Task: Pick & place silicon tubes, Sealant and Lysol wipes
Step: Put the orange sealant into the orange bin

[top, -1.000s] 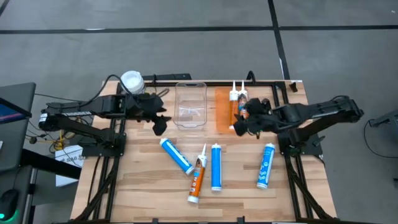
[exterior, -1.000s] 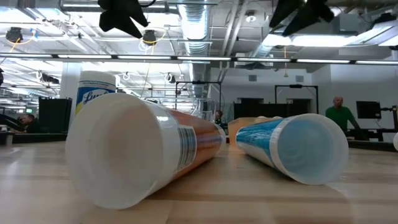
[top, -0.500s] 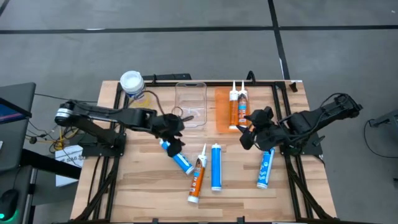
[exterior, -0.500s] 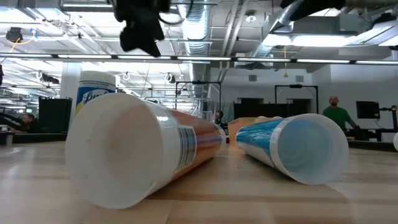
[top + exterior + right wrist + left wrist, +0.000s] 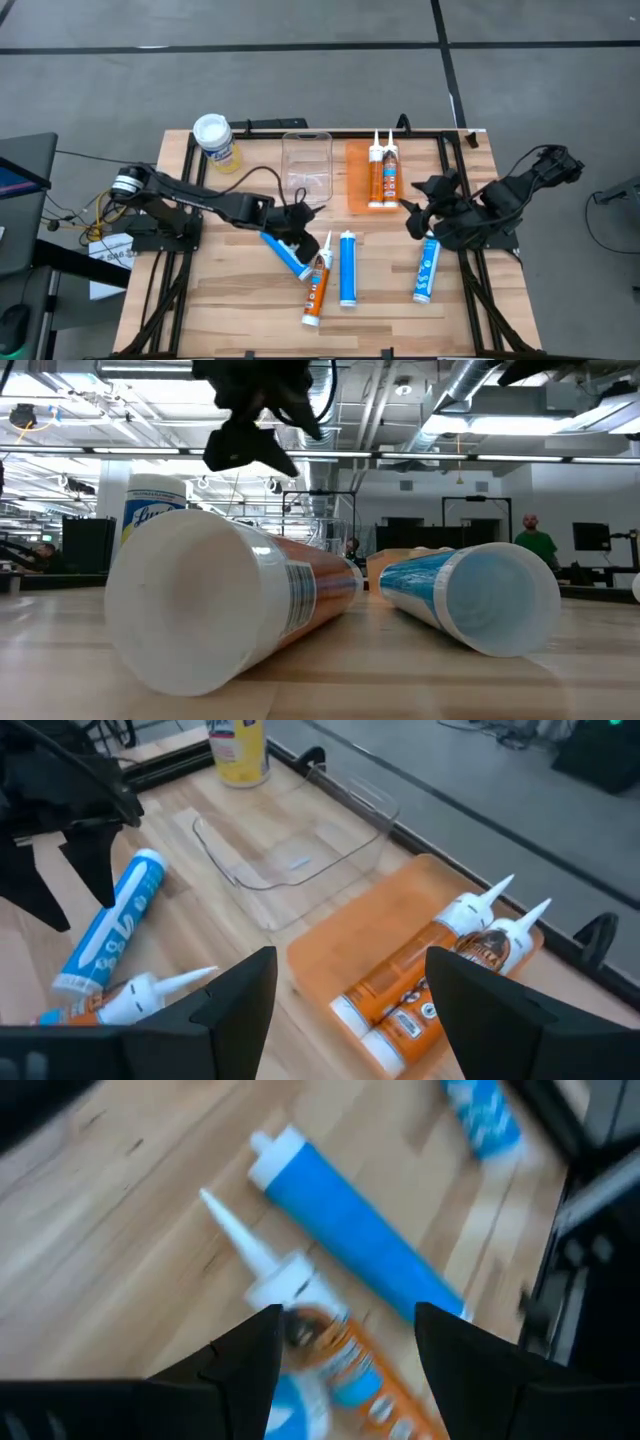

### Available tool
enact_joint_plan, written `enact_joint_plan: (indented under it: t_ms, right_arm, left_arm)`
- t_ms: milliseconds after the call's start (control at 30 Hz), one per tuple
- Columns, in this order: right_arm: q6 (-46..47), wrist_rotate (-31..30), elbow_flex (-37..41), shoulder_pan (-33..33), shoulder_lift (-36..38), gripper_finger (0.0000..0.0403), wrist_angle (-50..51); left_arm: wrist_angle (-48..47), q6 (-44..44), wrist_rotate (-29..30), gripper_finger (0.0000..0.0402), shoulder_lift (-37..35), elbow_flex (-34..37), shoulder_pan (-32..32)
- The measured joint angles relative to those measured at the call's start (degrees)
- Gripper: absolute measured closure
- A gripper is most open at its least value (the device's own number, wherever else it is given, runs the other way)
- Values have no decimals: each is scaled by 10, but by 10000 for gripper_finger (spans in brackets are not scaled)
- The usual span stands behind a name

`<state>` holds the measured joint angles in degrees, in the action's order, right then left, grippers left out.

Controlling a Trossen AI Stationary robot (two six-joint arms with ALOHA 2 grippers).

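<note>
Left gripper (image 5: 296,225) hangs with fingers spread and empty over the slanted orange sealant tube (image 5: 284,250) mid-table, apparently lining up a pick.

Two orange sealant tubes (image 5: 381,178) already lie sorted in the orange tray (image 5: 356,180) at the table's far edge, beside the clear bin (image 5: 306,168); Lysol wipes (image 5: 214,140) stand at the far left corner. Right gripper (image 5: 415,215), released, waits near the right edge. The clear bin holds nothing.
</note>
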<state>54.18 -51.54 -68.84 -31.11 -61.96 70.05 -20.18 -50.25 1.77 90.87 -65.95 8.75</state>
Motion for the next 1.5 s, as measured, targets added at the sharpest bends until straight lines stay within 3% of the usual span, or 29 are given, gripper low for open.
enact_joint_plan:
  t_ms: [267, 433, 900, 1000, 1133, 1233, 1500]
  right_arm:
    - [-47, 4, 0, 0, 10, 154, 8]
    - [-66, 6, 0, 0, 9, 154, 11]
    - [-66, 6, 0, 0, 9, 154, 16]
    - [-66, 6, 0, 0, 9, 154, 16]
    - [-66, 6, 0, 0, 9, 154, 16]
    - [-66, 6, 0, 0, 9, 154, 16]
    - [-67, 3, 1, 0, 9, 154, 17]
  left_arm:
    - [96, -128, 63, 183, 46, 0, 40]
    - [104, -171, 109, 183, 59, 0, 64]
    - [111, -176, 117, 183, 58, 0, 64]
    - [122, -122, 131, 183, 57, -4, 64]
    - [99, -36, 125, 183, 57, -60, 76]
    - [31, 3, 129, 183, 56, -120, 80]
    - [-115, -21, 134, 183, 112, -238, 80]
